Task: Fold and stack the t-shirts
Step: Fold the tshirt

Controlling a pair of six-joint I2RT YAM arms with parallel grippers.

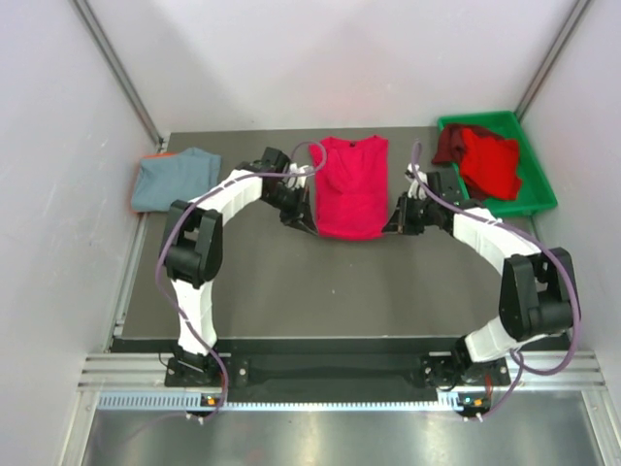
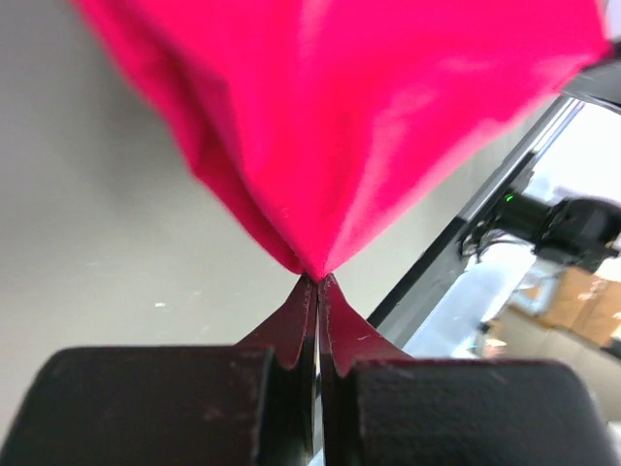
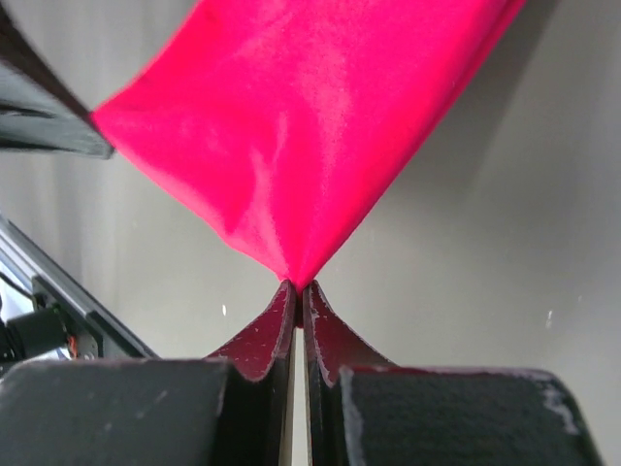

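A bright red t-shirt (image 1: 351, 186) lies lengthwise at the middle back of the dark table, collar toward the far edge. My left gripper (image 1: 312, 228) pinches its near left corner, and its jaws are shut on the red cloth (image 2: 369, 116). On the other side, my right gripper (image 1: 386, 229) is shut on the near right corner (image 3: 310, 146). In both wrist views the cloth rises taut from the fingertips. A grey-blue t-shirt (image 1: 175, 179) lies folded at the back left. Two more red t-shirts (image 1: 488, 160), one darker (image 1: 449, 144), sit in the green bin.
The green plastic bin (image 1: 539, 189) stands at the back right corner. White walls close in on the left, right and back. Both arm bases are bolted on the rail (image 1: 330, 371) at the near edge.
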